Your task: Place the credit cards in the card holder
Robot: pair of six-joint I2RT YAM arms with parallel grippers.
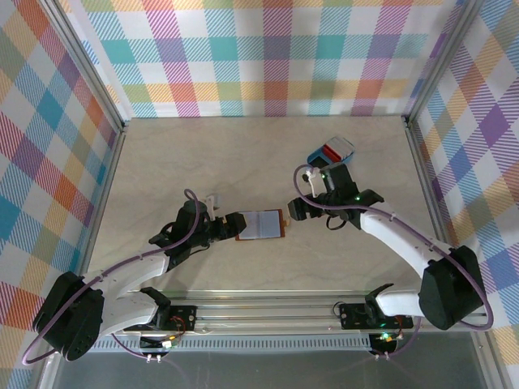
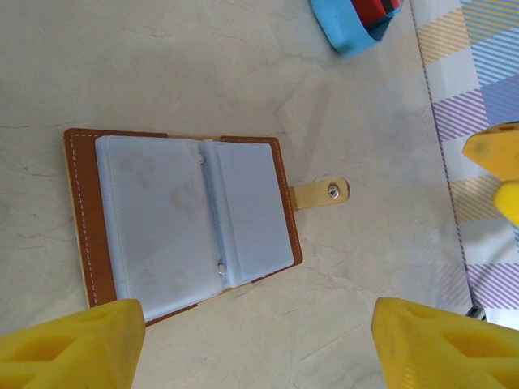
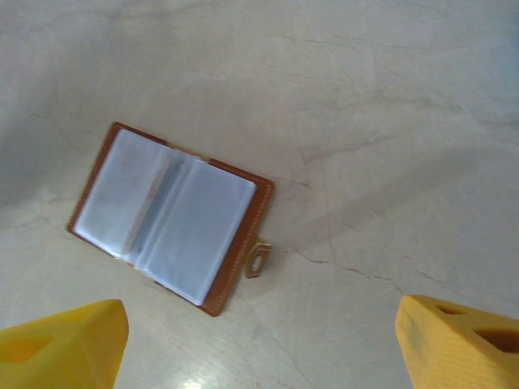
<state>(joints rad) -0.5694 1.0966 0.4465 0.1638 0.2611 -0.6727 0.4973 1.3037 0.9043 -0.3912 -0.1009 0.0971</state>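
Observation:
The brown card holder (image 1: 261,224) lies open flat on the table, its pale grey-blue sleeves up (image 2: 182,219) and its snap tab (image 2: 320,193) sticking out to the side. The credit cards (image 1: 332,149), red and whitish, stand in a blue tray (image 1: 324,156) at the back right; a red edge of the cards (image 2: 377,10) shows in the left wrist view. My left gripper (image 1: 233,225) is open just left of the holder, nothing between its fingers (image 2: 255,344). My right gripper (image 1: 293,211) is open and empty just right of the card holder (image 3: 170,215), hovering above it (image 3: 259,348).
Aluminium frame posts and checked cloth walls ring the table (image 1: 203,162). The blue tray (image 2: 357,24) sits behind the right arm's wrist. The right gripper's yellow fingers (image 2: 499,166) show at the edge of the left wrist view.

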